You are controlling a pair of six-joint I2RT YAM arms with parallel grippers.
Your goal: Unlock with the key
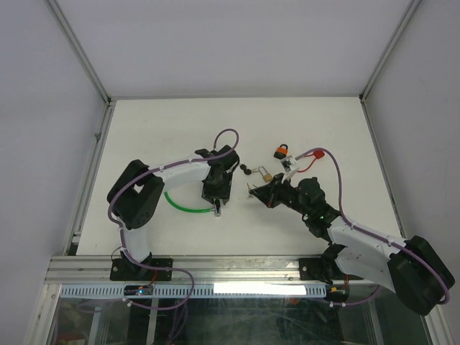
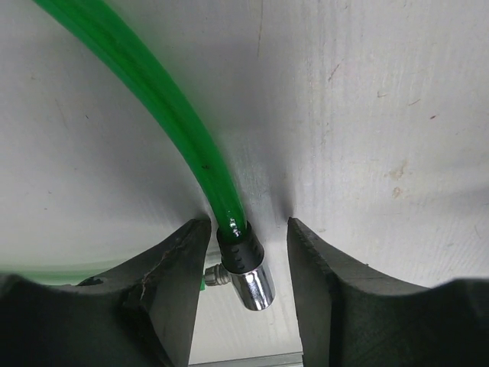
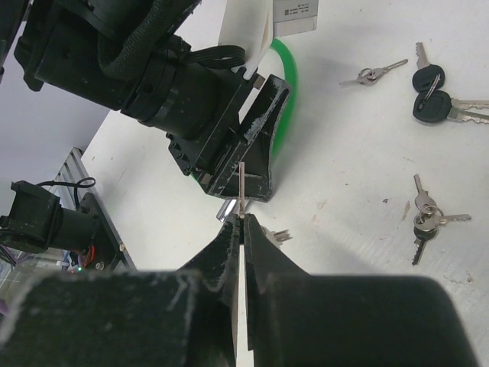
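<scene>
A green cable lock lies on the white table, ending in a black collar and a chrome lock head. My left gripper straddles that head, open, with a gap showing on the right side. In the top view the left gripper points down at the cable's end. My right gripper is shut on a thin key, whose blade sticks out toward the left gripper's fingers. A second small key hangs beside it. The right gripper is just right of the lock.
Loose keys lie on the table: a silver pair, black-headed keys and a small bunch. An orange padlock and a brass padlock sit behind the right gripper. A metal rail runs along the near edge.
</scene>
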